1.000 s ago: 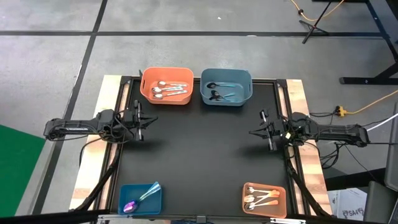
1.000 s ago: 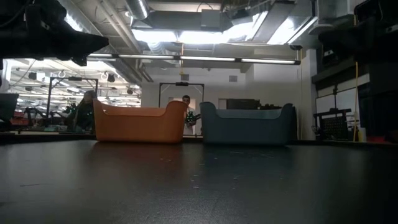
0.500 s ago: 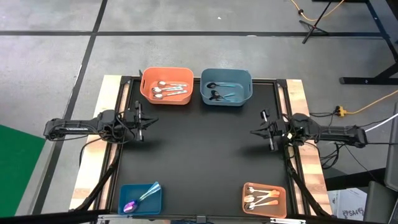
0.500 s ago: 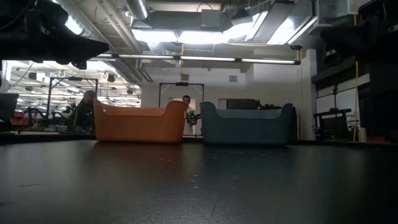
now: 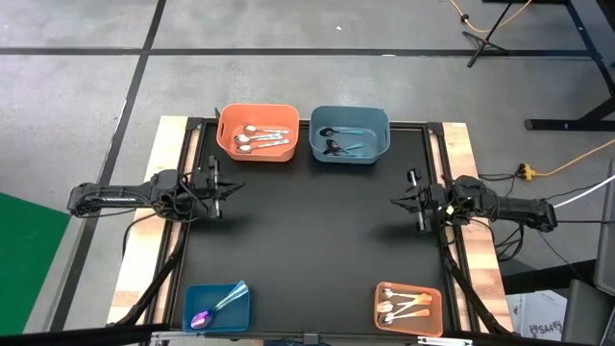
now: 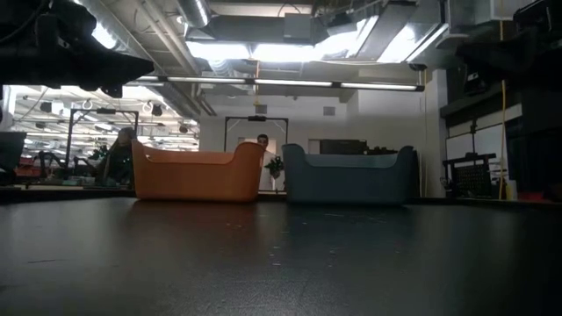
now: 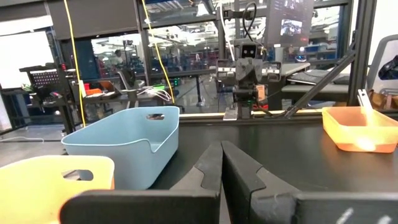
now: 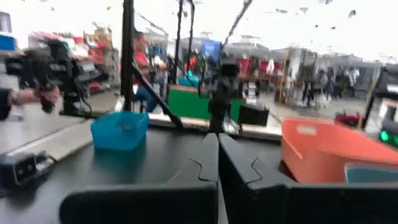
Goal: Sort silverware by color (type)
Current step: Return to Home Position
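Overhead: L claw (image 5: 227, 187) and R claw (image 5: 396, 201) hover at opposite side edges of the table (image 5: 307, 231), each w/ fingers pressed together, empty. At the far edge, silver spoons (image 5: 261, 138) lie in the far orange bin (image 5: 258, 155) and black spoons (image 5: 338, 145) in the far blue bin (image 5: 350, 158) just beside it. At the near edge, purple-teal spoons (image 5: 219, 306) lie in the near blue bin (image 5: 197, 296) on the L arm's side, and orange-handled spoons (image 5: 404, 306) in the near orange bin (image 5: 434, 322) on the R arm's side.

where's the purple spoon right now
In the high view the purple spoon lies inside the small blue bin at the picture's bottom-left corner, on the robot's left side.
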